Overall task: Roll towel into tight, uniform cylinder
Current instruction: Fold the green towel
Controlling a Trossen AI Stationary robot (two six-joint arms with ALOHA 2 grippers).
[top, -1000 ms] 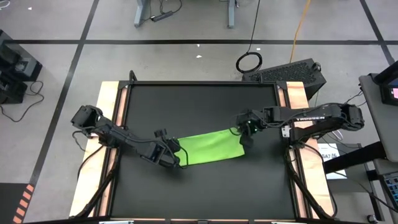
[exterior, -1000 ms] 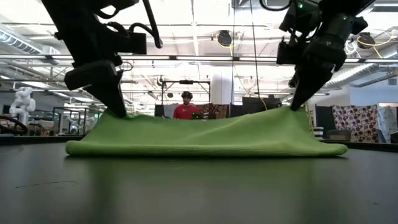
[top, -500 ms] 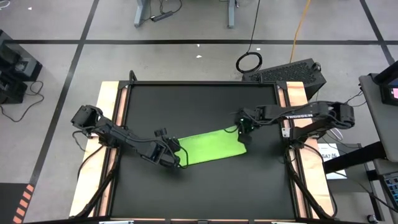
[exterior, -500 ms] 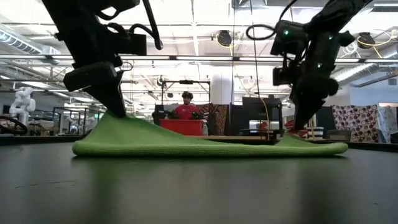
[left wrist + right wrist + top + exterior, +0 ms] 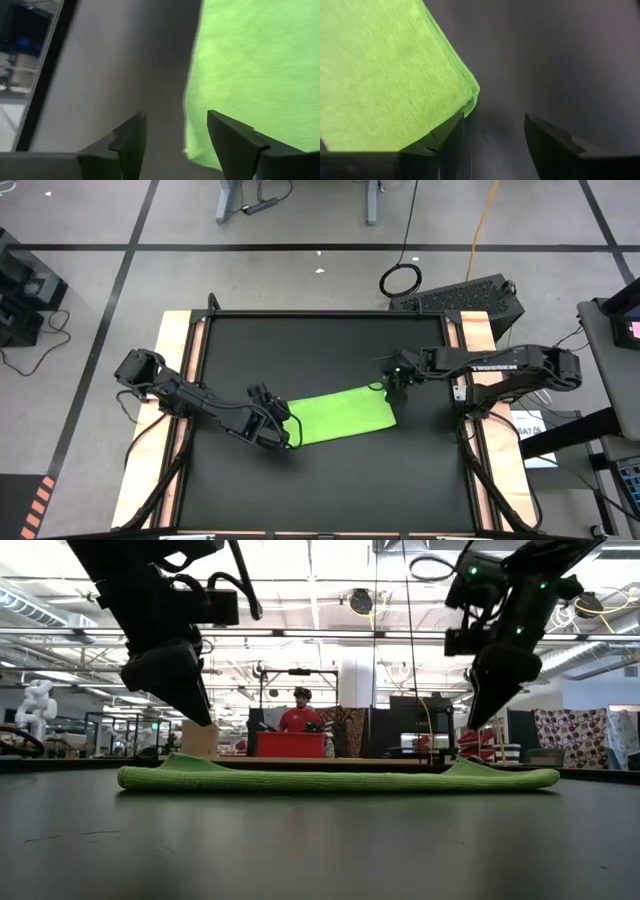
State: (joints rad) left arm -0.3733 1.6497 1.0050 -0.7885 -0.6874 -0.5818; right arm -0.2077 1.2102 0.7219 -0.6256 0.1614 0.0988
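Observation:
The lime-green towel (image 5: pixel 338 417) lies flat on the black mat (image 5: pixel 320 350) as a folded strip, slanting from near left to far right. Seen in the low view, the towel (image 5: pixel 330 778) is a thin flat band. My left gripper (image 5: pixel 286 430) hangs open just above the towel's left end; in its wrist view the gripper (image 5: pixel 175 135) straddles the towel's edge (image 5: pixel 192 100) without touching it. My right gripper (image 5: pixel 393 385) hangs open above the towel's far right corner (image 5: pixel 470 95). In the low view both grippers, left (image 5: pixel 200 718) and right (image 5: pixel 478 723), are clear of the cloth.
Wooden table strips (image 5: pixel 172 380) flank the mat on both sides. A black case (image 5: pixel 470 295) sits beyond the far right corner, with a cable coil (image 5: pixel 400 279) on the floor. Across the room a person in red (image 5: pixel 300 716) stands behind a red bin (image 5: pixel 290 744).
Both grippers have opened and let go of the towel's far edge, the right one first, then the left. The raised edge has dropped and the towel now lies flat. Both grippers are now a little off the cloth.

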